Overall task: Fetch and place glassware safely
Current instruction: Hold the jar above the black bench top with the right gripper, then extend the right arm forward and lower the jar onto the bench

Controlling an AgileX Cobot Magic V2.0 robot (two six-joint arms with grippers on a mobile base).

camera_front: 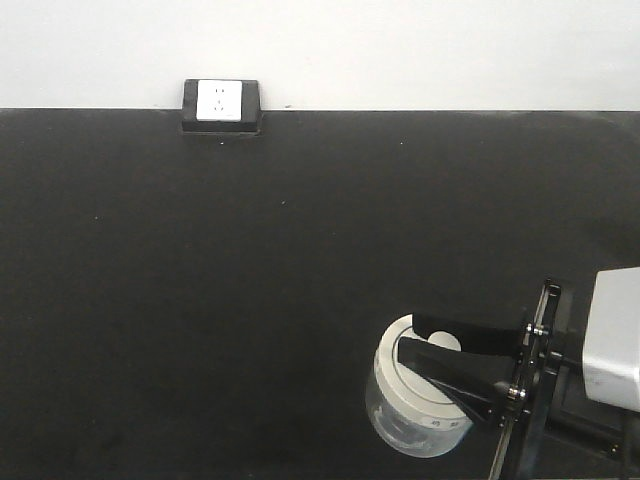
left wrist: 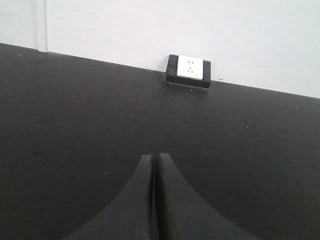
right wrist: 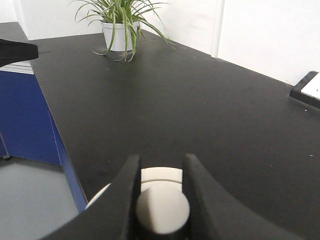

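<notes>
The glassware (camera_front: pixel 412 405), a squat clear jar with an off-white lid, is near the front right of the black table (camera_front: pixel 250 260). My right gripper (camera_front: pixel 408 335) reaches over it from the right, shut on the round knob (right wrist: pixel 162 212) in the middle of the lid (right wrist: pixel 160 175). In the right wrist view the black fingers (right wrist: pixel 127 190) press the knob from both sides, and the jar's glass body is hidden beneath the lid. My left gripper (left wrist: pixel 152 158) is shut on nothing and hangs above bare tabletop. It is out of the front view.
A black block with a white socket face (camera_front: pixel 221 105) sits at the table's far edge against the wall, also seen as the socket block (left wrist: pixel 188 71). A potted plant (right wrist: pixel 120 25) stands at the far end. The table edge (right wrist: pixel 65 150) drops off to a blue cabinet (right wrist: pixel 25 115) close beside the jar.
</notes>
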